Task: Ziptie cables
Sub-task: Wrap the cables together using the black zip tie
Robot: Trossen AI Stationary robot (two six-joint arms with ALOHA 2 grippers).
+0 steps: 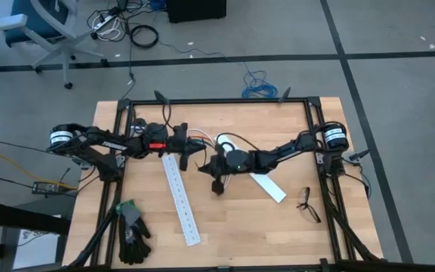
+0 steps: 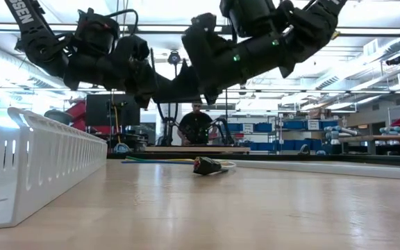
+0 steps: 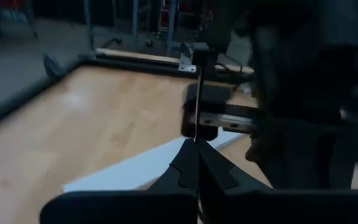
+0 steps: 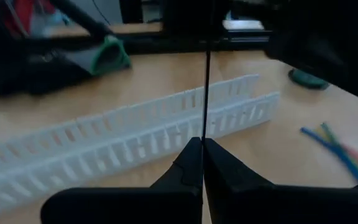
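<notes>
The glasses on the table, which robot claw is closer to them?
The right claw. It hangs near the table's middle, with the glasses off toward the right edge. The left claw is farther away, beyond the right one.

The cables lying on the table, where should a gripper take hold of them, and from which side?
Probably the wire run just behind the dark plug, from straight above: the cables lie flat on the table, so fingers can straddle them crosswise. For now the left gripper and right gripper are both shut on the ziptie.

Table [image 1: 278, 227] pale smooth wood; slotted strip [image 1: 181, 200] white plastic; glove [image 1: 133, 234] black cloth
</notes>
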